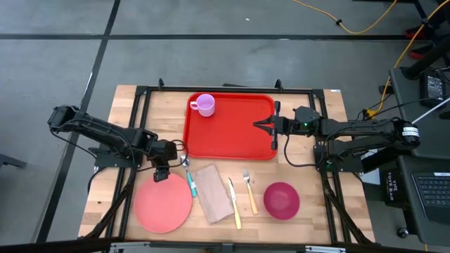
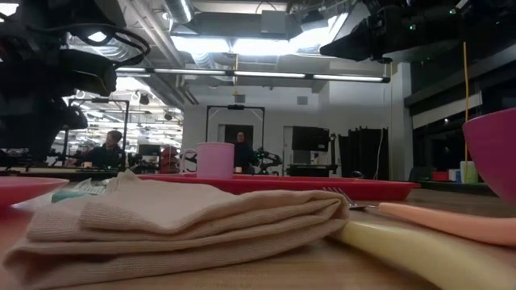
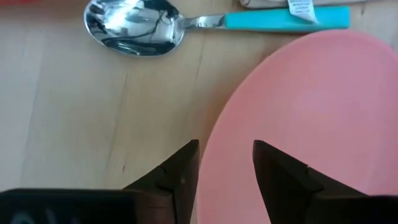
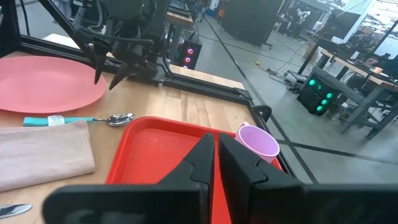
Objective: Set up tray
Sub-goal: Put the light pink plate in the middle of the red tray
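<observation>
Tray (image 1: 228,133): red plastic, raised rim, rounded corners. It lies flat directly ahead of my right gripper (image 1: 259,125), whose closed fingertips hang over its near edge. I judge it stiff, light and slick; the rim is the only real place to grip, best at the middle of a long side so it does not swing.

Cup (image 1: 204,105): lilac, upright in the tray's corner farthest from the right gripper. Light and likely to tip if I drag the tray.

Plate (image 1: 163,205): pink, round, flat on the table outside the tray. My left gripper (image 3: 225,163) straddles its rim, fingers apart, one over wood and one over the plate. Thin and smooth; I expect to pinch the edge.

Spoon (image 3: 134,32): steel bowl, teal handle, just beyond the left gripper.

Napkin (image 1: 213,193), knife (image 1: 234,204), fork (image 1: 249,191), bowl (image 1: 281,199): in a row past the plate, all off the tray.
</observation>
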You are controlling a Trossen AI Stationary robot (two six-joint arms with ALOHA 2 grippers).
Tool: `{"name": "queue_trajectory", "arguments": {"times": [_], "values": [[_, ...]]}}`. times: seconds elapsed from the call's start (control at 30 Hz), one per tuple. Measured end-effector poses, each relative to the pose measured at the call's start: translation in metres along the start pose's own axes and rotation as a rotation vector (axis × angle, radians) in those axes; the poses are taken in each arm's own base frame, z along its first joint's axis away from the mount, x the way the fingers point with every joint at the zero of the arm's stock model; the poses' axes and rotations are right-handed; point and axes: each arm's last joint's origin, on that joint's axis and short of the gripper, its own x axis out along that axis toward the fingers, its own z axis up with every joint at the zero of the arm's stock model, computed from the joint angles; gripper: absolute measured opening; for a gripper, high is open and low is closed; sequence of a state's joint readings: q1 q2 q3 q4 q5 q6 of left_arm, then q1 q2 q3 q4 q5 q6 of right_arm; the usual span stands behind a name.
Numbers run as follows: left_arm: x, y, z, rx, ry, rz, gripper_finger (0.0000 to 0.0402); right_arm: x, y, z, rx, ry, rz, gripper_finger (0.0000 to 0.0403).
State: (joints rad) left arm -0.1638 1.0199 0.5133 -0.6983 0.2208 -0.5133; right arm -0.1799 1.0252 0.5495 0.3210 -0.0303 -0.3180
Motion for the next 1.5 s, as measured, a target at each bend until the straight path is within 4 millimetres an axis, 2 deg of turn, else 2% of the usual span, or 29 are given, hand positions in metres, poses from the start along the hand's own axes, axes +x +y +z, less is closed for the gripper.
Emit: {"name": "queue_trajectory", "arguments": {"times": [0.8, 1.5], "values": [[0.003, -0.011, -0.005, 0.050, -0.007, 0.009, 0.0143, 0.000, 0.000, 0.000, -0.001, -0.002, -0.003, 0.0029], [0.036, -0.016, -0.006, 0.029, 0.166, 0.061, 0.0143, 0.000, 0.000, 0.000, 0.002, -0.004, -0.004, 0.0029]]}}
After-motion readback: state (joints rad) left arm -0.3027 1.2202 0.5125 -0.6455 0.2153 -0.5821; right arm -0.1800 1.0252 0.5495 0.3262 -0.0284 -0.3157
